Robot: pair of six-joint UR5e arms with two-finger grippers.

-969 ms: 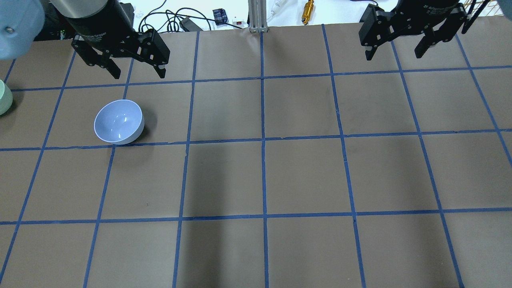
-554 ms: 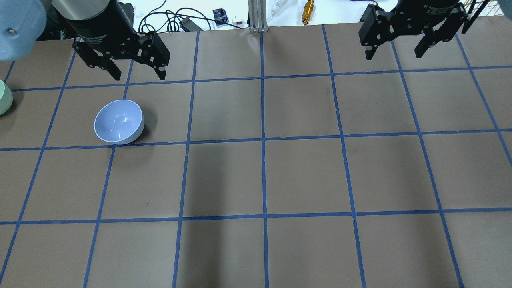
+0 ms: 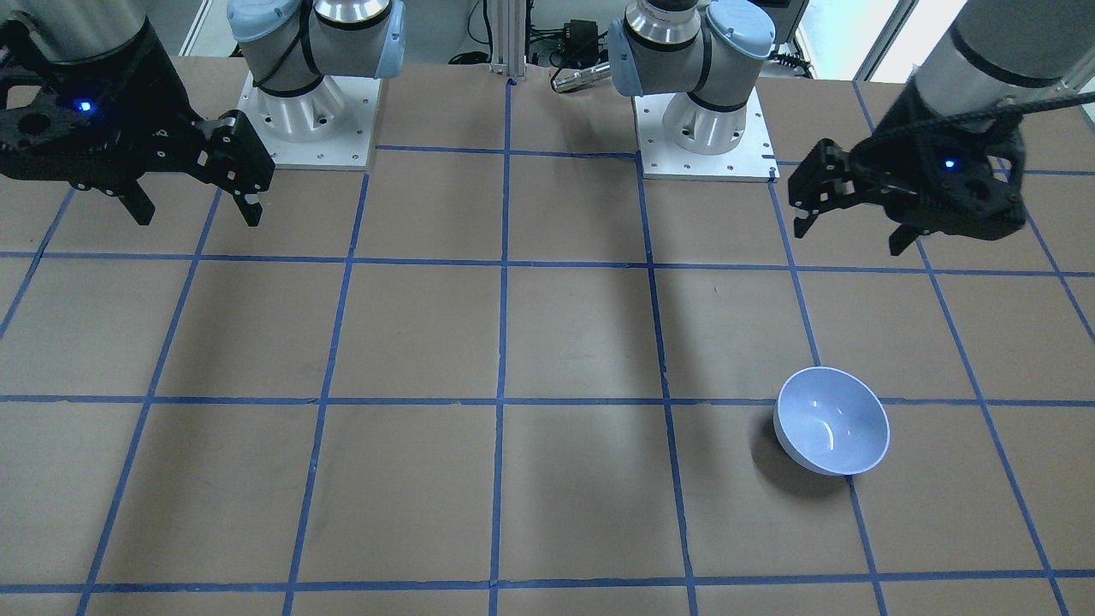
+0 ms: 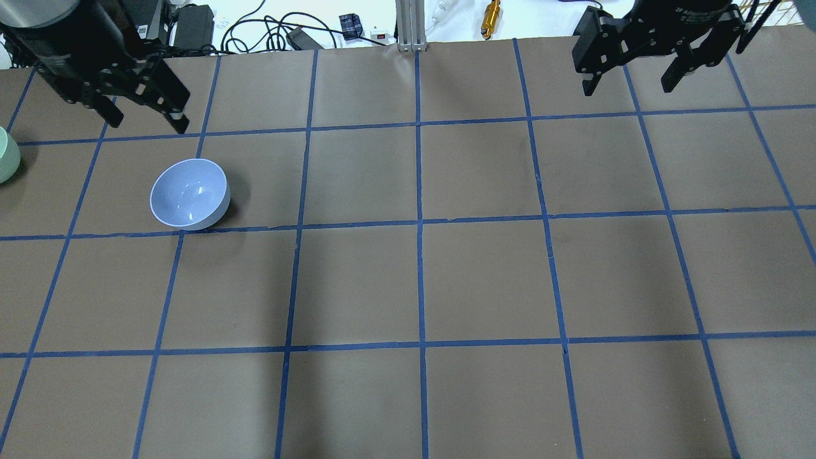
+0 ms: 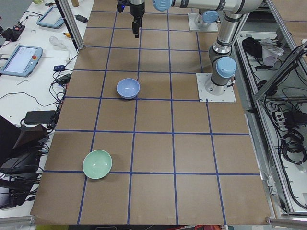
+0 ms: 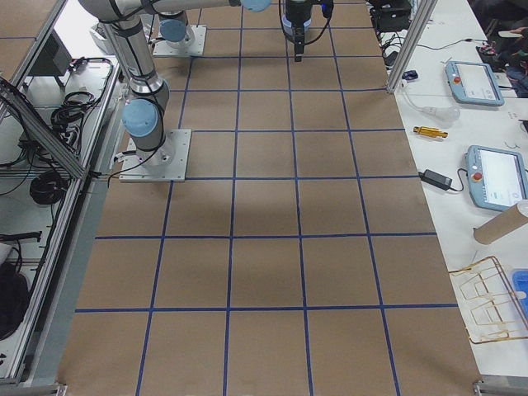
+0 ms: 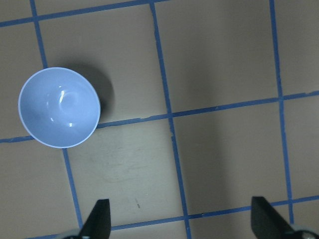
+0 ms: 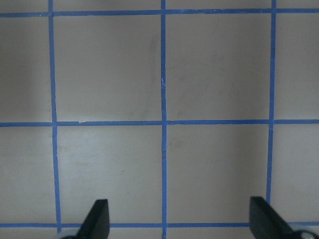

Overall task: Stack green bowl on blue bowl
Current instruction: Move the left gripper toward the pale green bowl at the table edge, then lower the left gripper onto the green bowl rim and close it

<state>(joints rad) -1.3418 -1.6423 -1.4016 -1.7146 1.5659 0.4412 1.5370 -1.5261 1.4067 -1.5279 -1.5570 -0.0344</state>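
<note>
The blue bowl stands upright on the brown gridded table; it also shows in the front view, the left side view and the left wrist view. The green bowl sits at the overhead view's far left edge, cut off there, and shows whole in the left side view. My left gripper hangs open and empty above the table, to the right of the blue bowl and toward the robot's side. My right gripper is open and empty, far from both bowls.
Two arm bases are bolted at the robot's side of the table. Cables and a brass part lie on the white bench past the table edge. Tablets lie on the side bench.
My left gripper has moved left in the overhead view, toward the green bowl's side, still open. The right gripper and both bowls have not moved.
</note>
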